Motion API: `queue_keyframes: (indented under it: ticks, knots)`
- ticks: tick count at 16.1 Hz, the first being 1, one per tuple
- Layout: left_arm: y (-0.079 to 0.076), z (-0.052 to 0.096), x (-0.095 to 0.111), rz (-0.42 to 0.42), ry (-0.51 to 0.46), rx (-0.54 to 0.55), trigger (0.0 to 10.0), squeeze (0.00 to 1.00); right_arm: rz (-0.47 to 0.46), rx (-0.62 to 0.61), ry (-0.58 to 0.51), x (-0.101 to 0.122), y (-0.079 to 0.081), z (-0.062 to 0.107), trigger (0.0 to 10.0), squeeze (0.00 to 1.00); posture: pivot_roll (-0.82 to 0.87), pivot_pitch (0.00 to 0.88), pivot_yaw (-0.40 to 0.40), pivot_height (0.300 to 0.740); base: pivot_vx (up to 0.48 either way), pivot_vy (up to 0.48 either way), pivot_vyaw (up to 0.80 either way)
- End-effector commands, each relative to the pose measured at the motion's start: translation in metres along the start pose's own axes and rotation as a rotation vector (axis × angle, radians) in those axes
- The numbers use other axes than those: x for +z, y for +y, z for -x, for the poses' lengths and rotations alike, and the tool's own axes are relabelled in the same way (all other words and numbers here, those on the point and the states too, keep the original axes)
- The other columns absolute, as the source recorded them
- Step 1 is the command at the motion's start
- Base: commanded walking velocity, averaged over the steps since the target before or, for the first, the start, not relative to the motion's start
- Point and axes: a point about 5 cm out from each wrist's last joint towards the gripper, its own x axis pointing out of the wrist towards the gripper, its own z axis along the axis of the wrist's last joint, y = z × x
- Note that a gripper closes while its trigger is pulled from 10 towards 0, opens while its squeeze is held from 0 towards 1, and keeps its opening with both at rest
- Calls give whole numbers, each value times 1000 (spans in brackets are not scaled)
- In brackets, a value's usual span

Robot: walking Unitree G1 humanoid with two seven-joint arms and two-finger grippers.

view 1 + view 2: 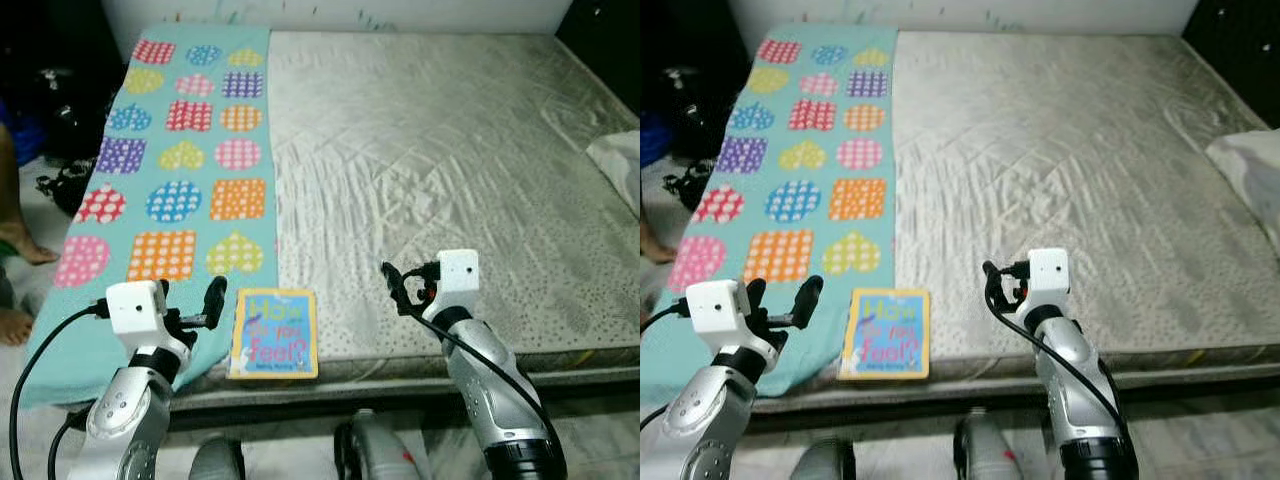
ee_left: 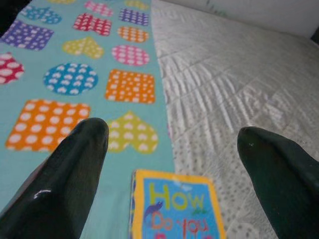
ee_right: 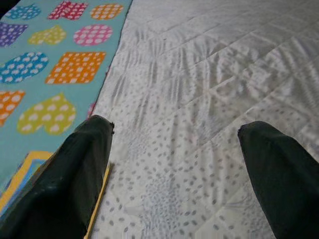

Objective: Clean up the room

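A children's book [image 1: 274, 335] with a yellow border and blue cover lies flat at the bed's near edge, where the teal blanket [image 1: 180, 150] meets the grey mattress [image 1: 430, 150]. My left gripper [image 1: 190, 300] hovers just left of the book, open and holding nothing. In the left wrist view the book [image 2: 174, 209] lies below and between the spread fingers [image 2: 75, 159]. My right gripper [image 1: 400, 285] hangs over the mattress to the book's right, open and holding nothing. Its wrist view catches the book's yellow corner [image 3: 20, 174] beside one finger.
The teal blanket with dotted coloured shapes covers the bed's left strip. A white pillow or cloth [image 1: 620, 160] lies at the right edge. A person's foot [image 1: 20, 245] and dark bags [image 1: 60, 100] are on the floor to the left.
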Motion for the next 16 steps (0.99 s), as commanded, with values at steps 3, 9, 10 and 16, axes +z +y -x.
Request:
queue_keyframes:
  ticks: [3,9,10,16]
  knots:
    - [5,3,-2,21,2,24,10000,0,8,6,26,-7,-2,2,10000,0,34,208,-28,625,0,0,0]
    - [5,5,-3,28,2,27,10000,0,23,22,30,-8,-2,1,10000,0,33,199,-34,625,0,0,0]
    - [4,5,-3,29,2,26,10000,0,23,23,31,-8,-2,1,10000,0,33,198,-34,625,0,0,0]
    - [3,5,-2,41,-6,10,10000,0,20,28,37,-10,-2,1,10000,0,31,208,-36,625,0,0,0]
